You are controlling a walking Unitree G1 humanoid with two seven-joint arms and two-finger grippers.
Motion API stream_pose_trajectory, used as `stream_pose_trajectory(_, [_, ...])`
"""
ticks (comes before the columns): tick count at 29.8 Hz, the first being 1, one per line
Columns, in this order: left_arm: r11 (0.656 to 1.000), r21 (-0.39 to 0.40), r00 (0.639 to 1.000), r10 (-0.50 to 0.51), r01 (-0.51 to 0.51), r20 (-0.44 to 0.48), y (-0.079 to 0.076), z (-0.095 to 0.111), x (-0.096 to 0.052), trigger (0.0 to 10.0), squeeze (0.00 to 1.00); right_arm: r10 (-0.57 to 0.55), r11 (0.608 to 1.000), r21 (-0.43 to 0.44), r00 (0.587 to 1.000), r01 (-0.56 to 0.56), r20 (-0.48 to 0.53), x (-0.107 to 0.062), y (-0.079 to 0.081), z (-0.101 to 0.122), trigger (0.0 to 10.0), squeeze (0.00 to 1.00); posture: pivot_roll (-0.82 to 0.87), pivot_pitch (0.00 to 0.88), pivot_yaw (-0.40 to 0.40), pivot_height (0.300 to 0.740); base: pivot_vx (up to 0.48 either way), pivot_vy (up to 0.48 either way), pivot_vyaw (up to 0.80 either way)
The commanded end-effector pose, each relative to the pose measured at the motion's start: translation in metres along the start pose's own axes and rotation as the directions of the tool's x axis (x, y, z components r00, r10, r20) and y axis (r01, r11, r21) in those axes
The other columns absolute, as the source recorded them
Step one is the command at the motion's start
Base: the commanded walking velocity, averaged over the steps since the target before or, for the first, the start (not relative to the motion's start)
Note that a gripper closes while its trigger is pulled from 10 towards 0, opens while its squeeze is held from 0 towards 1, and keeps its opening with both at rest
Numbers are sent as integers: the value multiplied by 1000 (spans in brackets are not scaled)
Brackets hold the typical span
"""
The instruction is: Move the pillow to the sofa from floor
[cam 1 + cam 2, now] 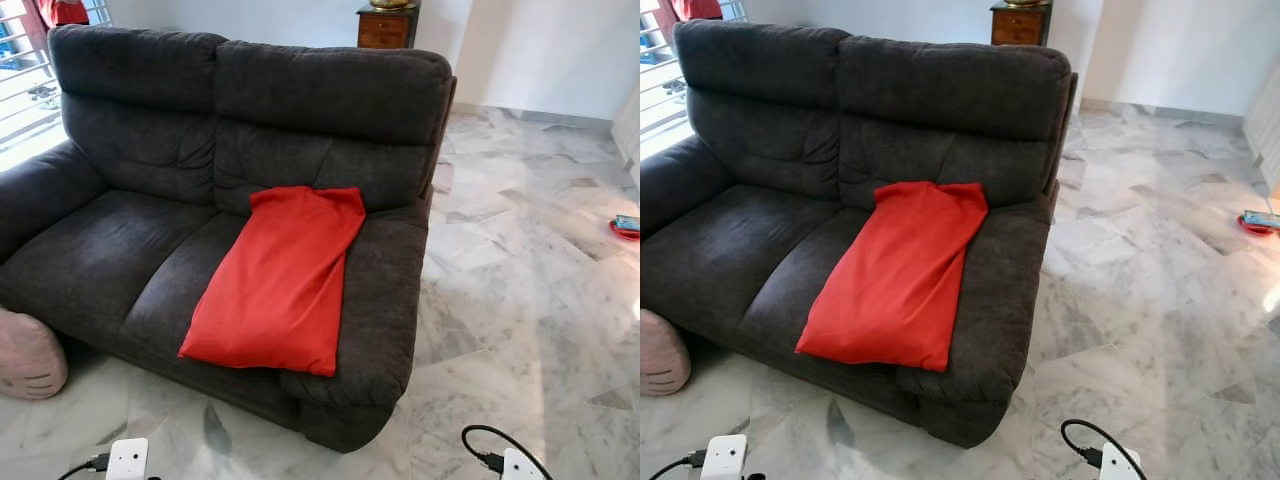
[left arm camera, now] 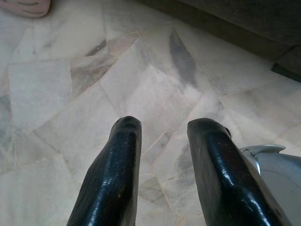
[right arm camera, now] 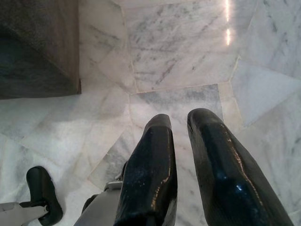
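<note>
Red pillow overhanging the sofa seat's front edge; both grippers apparently parted, empty, above marble floor.

glossy black fingers; white wrist blocks; black cables

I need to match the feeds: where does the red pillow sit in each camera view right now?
Left eye view: red pillow lies on the sofa's right seat cushion, by the right armrest.
Right eye view: same spot, shifted slightly left.
Left wrist view: no pillow; marble floor.
Right wrist view: no pillow either.
Shared landmark: the pink cushion on the floor by the sofa's left end, also visible at the left wrist.
</note>
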State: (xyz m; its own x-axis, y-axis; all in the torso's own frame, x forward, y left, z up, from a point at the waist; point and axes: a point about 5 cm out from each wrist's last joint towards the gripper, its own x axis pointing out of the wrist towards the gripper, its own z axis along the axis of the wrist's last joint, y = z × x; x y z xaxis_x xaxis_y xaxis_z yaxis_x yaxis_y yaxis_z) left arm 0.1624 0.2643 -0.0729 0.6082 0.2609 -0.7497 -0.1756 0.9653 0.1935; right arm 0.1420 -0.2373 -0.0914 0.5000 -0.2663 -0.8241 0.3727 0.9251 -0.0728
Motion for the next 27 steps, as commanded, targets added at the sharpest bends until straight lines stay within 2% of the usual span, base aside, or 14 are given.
stream_pose_trajectory(1, [1000, 14, 1000, 21, -21, -22, 5, -4, -1, 10000, 0, -2, 1000, 11, 1000, 2, -19, 0, 1, -4, 10000, 0, 110, 0, -6, 740, 0, 0, 0])
stream_pose_trajectory(10, [999, -1, 999, 33, -34, -13, 7, 0, 0, 10000, 0, 12, 1000, 3, 1000, -12, -13, 1, 9, 1, 10000, 0, 115, 0, 6, 740, 0, 0, 0])
stream_pose_trajectory(27, [998, -40, 998, 44, -46, -49, 4, -16, -4, 10000, 0, 42, 998, -34, 999, -43, -9, 1, 16, 4, 10000, 0, 112, 0, -2, 740, 0, 288, 0])
